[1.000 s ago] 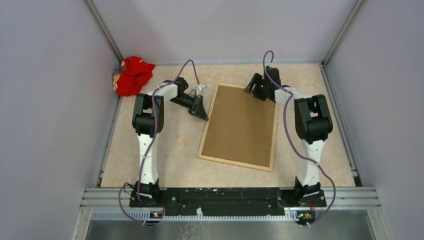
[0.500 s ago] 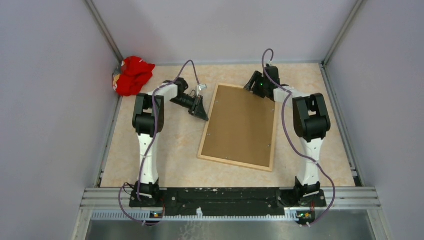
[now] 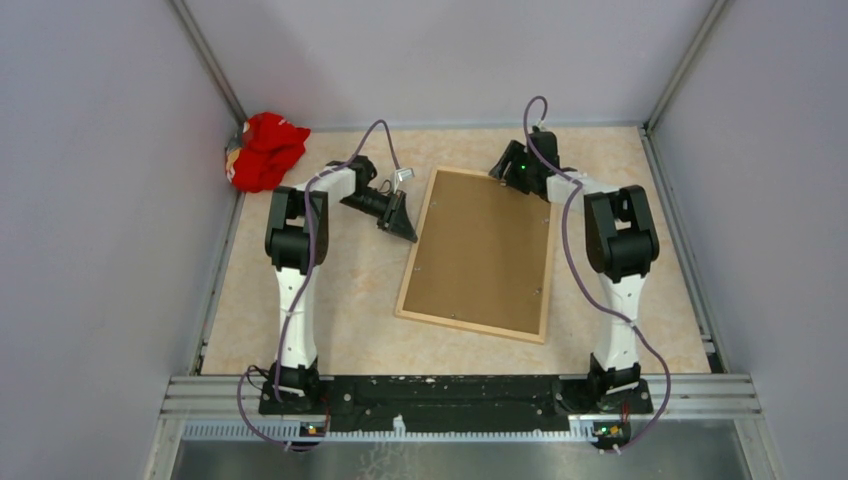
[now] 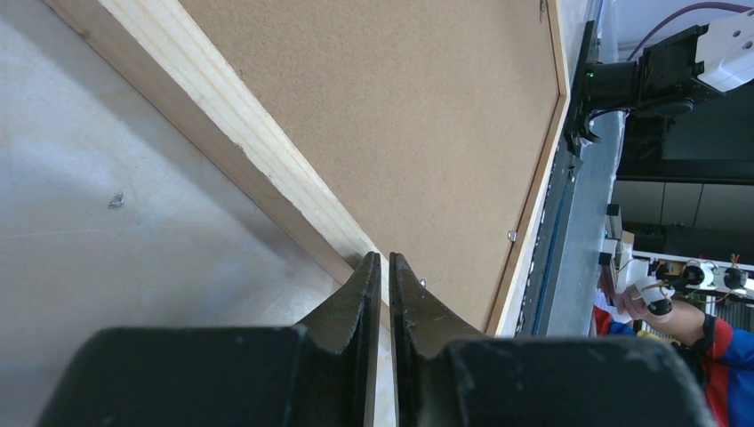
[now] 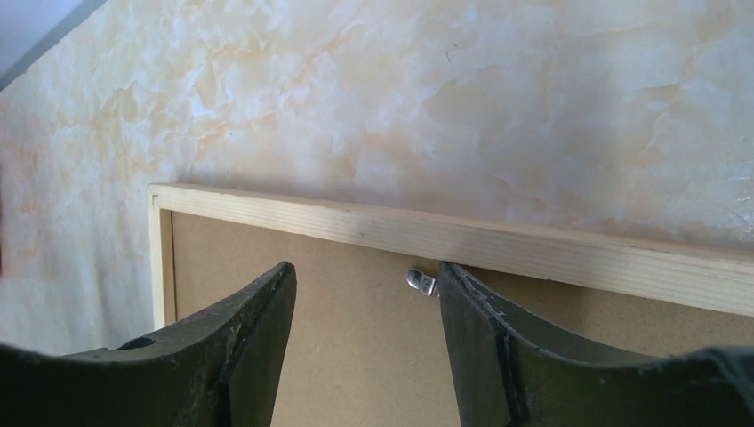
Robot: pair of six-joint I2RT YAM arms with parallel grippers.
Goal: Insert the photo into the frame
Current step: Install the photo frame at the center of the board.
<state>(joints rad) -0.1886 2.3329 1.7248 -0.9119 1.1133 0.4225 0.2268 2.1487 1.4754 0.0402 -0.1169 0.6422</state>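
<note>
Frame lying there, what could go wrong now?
The right tool stands open by a tiny metal tab on the frame; it could miss the tab or slip off. The left tool, nearly shut, sits at the frame's edge and might shove it across the smooth table.

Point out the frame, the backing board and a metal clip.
frame (image 3: pixel 470 327), top external view, middle of its near wooden rail.
backing board (image 3: pixel 485 250), top external view, centre of the brown surface.
metal clip (image 5: pixel 424 282), right wrist view, the silver body just inside the rail.
</note>
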